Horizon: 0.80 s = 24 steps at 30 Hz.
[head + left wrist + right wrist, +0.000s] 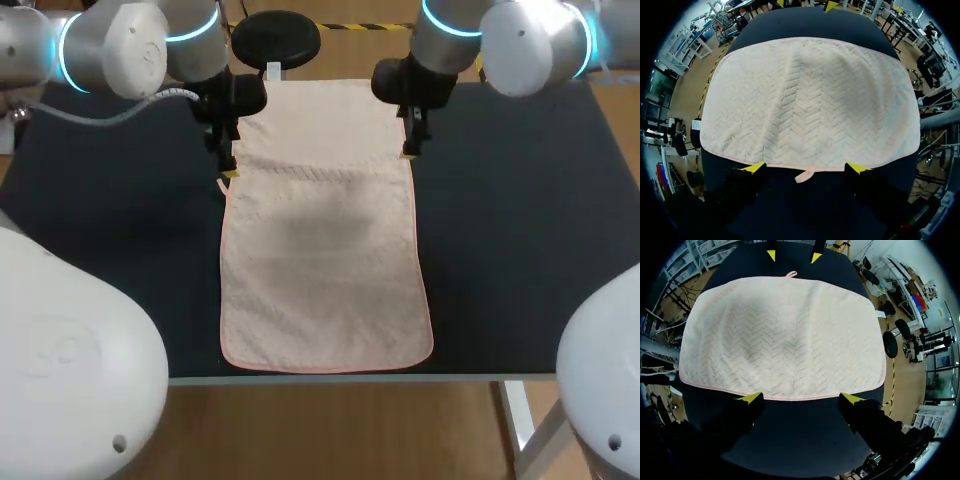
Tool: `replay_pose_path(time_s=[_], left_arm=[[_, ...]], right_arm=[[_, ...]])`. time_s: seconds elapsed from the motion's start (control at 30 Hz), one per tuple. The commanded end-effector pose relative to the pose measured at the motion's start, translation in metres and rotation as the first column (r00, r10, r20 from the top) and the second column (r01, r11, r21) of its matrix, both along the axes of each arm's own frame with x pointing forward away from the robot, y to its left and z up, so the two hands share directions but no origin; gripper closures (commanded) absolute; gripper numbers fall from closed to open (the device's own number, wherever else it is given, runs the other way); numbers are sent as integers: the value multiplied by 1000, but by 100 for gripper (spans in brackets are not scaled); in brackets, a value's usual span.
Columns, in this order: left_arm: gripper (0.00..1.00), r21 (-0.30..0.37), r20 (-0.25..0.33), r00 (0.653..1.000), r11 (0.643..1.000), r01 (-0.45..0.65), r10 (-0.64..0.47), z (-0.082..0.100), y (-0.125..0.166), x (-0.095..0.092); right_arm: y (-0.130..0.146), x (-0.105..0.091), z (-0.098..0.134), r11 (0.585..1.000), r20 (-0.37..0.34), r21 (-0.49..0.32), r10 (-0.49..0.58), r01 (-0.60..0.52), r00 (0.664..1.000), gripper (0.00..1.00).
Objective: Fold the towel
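A pale pink towel [325, 240] lies flat and unfolded on the black table [520, 220], its long side running from the far edge to the near edge. My left gripper [228, 165] hovers open over the towel's left edge in the far half. In the left wrist view the left gripper [806, 168] straddles that hem, where a small loop tag [804, 176] sticks out. My right gripper [410, 145] stands open at the opposite edge. Its fingertips [750, 398] sit just at the towel's [782, 335] hem, with nothing held.
Bare black tabletop lies on both sides of the towel [810, 105]. The towel's near hem reaches almost to the table's front edge [330, 378]. Each wrist view shows the other arm's yellow tips [771, 255] across the towel.
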<state>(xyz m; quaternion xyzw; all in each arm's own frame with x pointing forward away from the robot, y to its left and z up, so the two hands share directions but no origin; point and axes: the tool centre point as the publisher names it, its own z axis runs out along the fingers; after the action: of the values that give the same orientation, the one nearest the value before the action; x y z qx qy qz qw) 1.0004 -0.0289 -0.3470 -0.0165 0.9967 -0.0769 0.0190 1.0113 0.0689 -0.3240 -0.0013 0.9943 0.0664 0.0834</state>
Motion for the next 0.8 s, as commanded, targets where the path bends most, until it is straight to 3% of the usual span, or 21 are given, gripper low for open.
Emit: replay_pose_path(time_s=[0.03, 0.2, 0.5, 0.8], left_arm=[[0, 16, -5, 1000, 1000, 9, -9, -5, -4, 4], [0, 28, -1, 1000, 999, 31, -31, -7, -9, 2], [0, 23, -34, 999, 999, 44, -43, -29, -21, -4], [0, 25, -51, 998, 999, 41, -39, -33, -21, -3]], right_arm=[[5, 2, -8, 996, -38, -87, -21, 18, 999, 0], [5, -3, -19, 996, -62, -83, -16, 11, 998, 0], [7, -11, -38, 997, -78, -73, 13, -19, 997, 0], [7, -10, -35, 994, -66, -80, 63, -68, 996, 0]])
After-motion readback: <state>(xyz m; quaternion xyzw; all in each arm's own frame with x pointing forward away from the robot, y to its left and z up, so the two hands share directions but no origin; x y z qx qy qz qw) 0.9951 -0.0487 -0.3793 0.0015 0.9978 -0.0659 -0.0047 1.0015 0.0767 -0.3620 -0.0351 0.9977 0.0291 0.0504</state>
